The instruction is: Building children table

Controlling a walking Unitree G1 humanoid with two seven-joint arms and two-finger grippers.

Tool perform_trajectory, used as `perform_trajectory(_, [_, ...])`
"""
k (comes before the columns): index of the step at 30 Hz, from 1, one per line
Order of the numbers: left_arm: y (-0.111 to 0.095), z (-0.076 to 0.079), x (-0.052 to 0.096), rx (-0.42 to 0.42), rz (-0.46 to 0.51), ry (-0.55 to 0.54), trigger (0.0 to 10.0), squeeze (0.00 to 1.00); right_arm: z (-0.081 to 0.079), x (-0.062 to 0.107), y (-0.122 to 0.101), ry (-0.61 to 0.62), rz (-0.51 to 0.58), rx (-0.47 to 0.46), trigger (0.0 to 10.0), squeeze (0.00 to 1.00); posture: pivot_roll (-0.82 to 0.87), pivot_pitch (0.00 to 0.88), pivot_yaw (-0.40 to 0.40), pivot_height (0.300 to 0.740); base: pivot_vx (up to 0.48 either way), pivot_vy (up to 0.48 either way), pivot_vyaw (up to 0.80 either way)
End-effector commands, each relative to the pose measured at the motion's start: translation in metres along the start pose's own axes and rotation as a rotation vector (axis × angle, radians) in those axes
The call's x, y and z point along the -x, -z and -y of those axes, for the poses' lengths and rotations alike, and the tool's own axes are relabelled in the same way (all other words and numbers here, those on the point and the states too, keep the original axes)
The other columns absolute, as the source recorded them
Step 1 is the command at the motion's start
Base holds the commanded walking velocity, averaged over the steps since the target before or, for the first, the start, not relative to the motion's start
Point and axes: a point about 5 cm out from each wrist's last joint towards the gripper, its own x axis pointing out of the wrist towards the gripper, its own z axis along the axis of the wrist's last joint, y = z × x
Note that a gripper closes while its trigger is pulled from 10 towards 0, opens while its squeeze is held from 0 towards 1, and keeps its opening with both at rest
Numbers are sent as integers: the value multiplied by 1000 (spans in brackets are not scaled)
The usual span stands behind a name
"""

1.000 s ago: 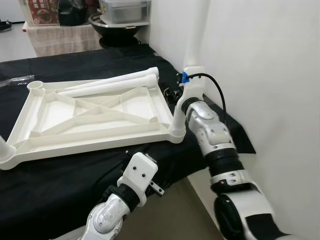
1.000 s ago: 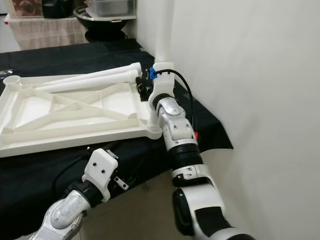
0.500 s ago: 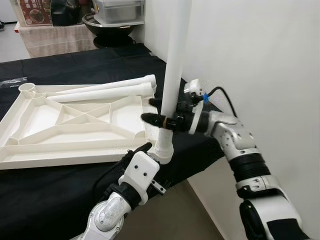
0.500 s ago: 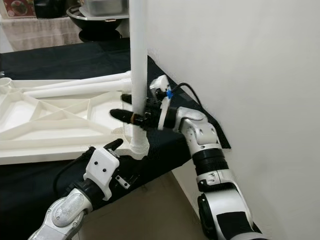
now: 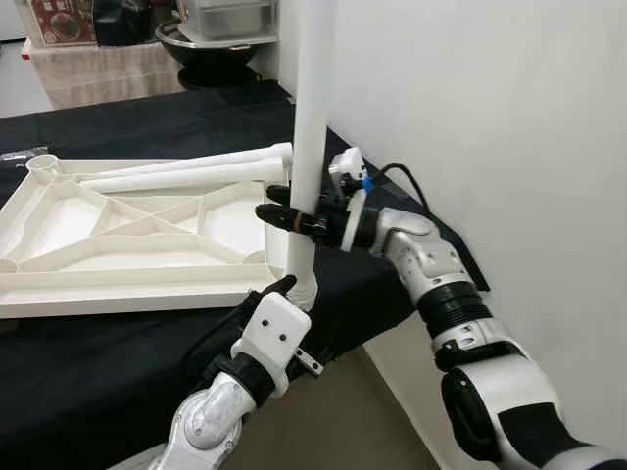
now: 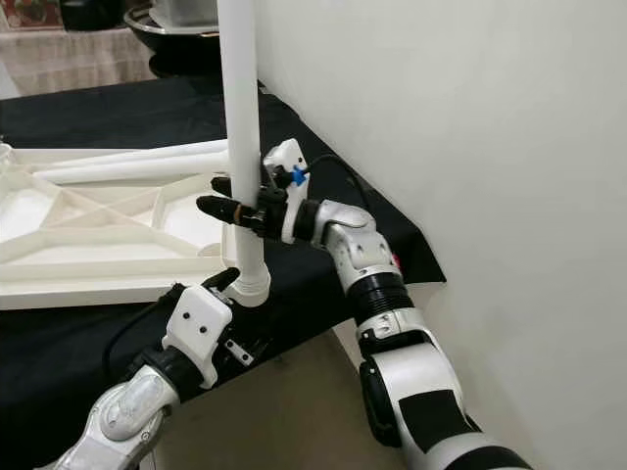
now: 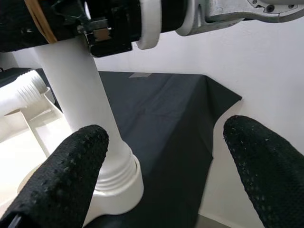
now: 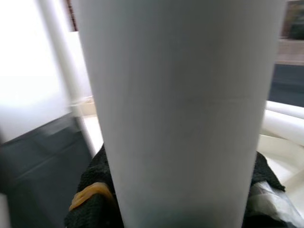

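Right pincer (image 5: 279, 212) clamped around upright white leg (image 5: 312, 117), left pincer (image 7: 156, 175) spread wide beside its base

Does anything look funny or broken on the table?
Nothing looks broken. The white tabletop lies upside down on the black cloth, two legs stand upright in its corners, and two spare legs lie across it.

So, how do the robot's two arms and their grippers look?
Both arms are silver with black joint rings. The right gripper has long black fingers, a yellow band, a blue clip and a black cable. The left gripper has black dimpled fingertips behind a white wrist block.
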Motion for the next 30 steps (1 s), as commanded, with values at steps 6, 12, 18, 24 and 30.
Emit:
perform_trajectory(6, [2,2,-1,-6,-7,14,10000,0,21,-1,-21,548,106,24,0,0,49,0,-86,740,0,0,0])
perform_trajectory(12, [2,3,-2,-7,-3,22,10000,0,36,33,-10,1151,28,16,0,0,49,0,-87,740,0,0,0])
perform_trajectory(18, [2,4,-2,-4,-4,23,10000,0,25,35,-6,1291,107,-71,0,0,54,0,-90,740,0,0,0])
perform_trajectory(24, [3,3,-1,-6,-6,21,10000,0,15,14,-23,1136,201,34,10000,1000,45,0,-94,740,0,0,0])
perform_trajectory(30, [3,5,-1,1,-4,19,10000,0,18,19,-25,1077,180,75,10000,341,41,0,-90,740,0,0,0])
